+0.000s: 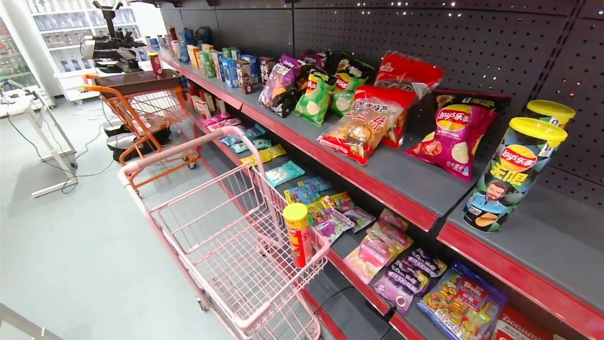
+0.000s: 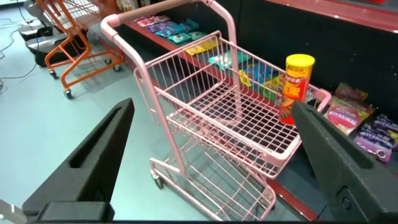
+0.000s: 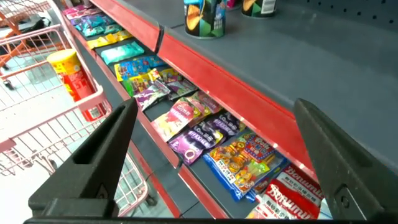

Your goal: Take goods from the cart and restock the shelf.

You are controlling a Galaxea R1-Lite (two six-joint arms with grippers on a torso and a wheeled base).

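Observation:
A red chip can with a yellow lid (image 1: 298,233) stands upright in the near right corner of the pink cart (image 1: 188,151), beside the shelf. The can (image 2: 296,86) shows beyond my left gripper (image 2: 211,109), which is open and holds nothing above the cart's basket (image 2: 186,59). My right gripper (image 3: 216,109) is open and holds nothing, hanging over the lower shelf's snack bags (image 3: 205,134), with the can (image 3: 73,74) off to one side. On the upper shelf board (image 1: 415,179), two larger yellow-lidded cans (image 1: 512,174) stand at the right, with bare grey board around them.
Chip bags (image 1: 368,123) and boxes (image 1: 226,66) line the upper shelf. Flat snack packs (image 1: 377,250) fill the lower shelf. An orange cart (image 1: 141,108) stands farther down the aisle, with a white table (image 1: 42,123) on the left. Open floor (image 1: 71,245) lies left of the pink cart.

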